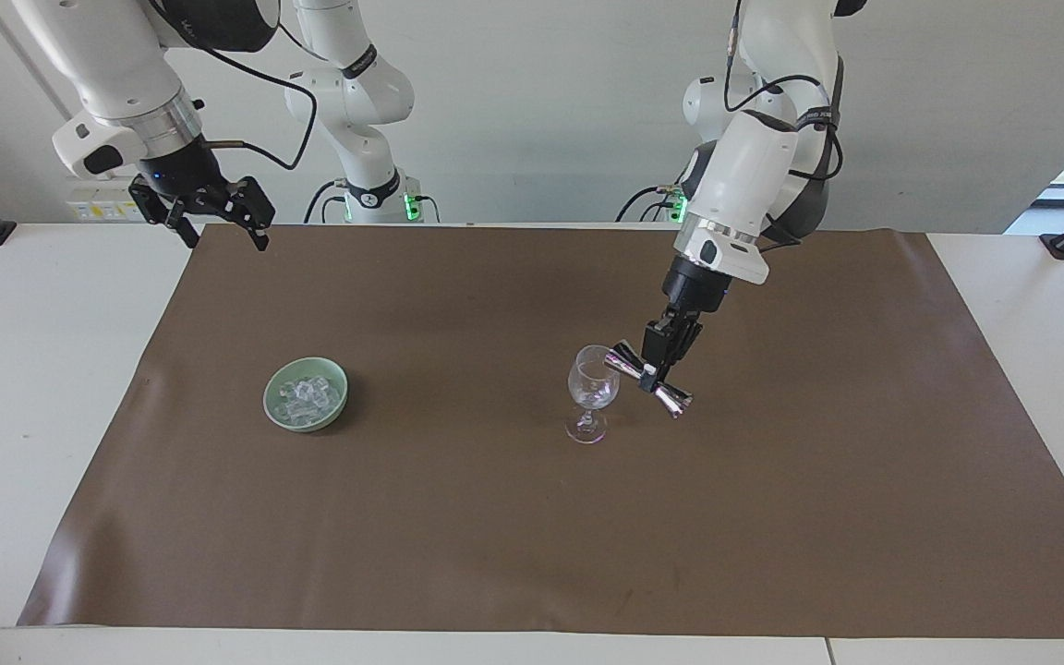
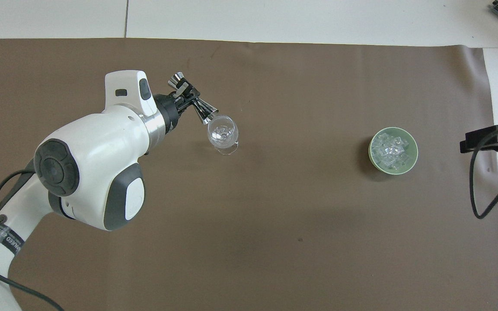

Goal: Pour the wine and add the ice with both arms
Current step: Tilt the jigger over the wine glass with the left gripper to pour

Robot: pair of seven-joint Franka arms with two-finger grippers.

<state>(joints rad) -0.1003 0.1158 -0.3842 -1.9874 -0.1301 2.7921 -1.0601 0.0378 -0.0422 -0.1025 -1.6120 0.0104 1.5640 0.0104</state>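
Ice [image 1: 307,396] sits in a heap of small clear cubes inside a green bowl [image 1: 274,412]. The bowl rests on the brown mat [image 1: 532,554], toward the right arm's end of the table. It is well apart from the wine glass [image 1: 592,388], which stands upright on its stem more toward the left arm's end.

The left gripper [image 1: 650,371] is pressed together on the thin middle of a shiny double-ended measuring cup [image 1: 650,379]. The cup is tilted, with one mouth just beside the rim of the glass and the other end pointing up and away, toward the left arm's end. So the pouring looks like the step going on now.

The right gripper [image 1: 216,220] hangs high over the edge of the mat near its own base and waits. Its fingers are spread wide and hold nothing.

What matters next is where the ice lies from that open gripper. The bowl is about as far from the robots as the spot under it, and a bit more toward the middle of the table. The right arm is much the nearer one to the bowl, so I think it should fetch the ice. It would need to reach sideways and down, then carry a cube across to the glass.
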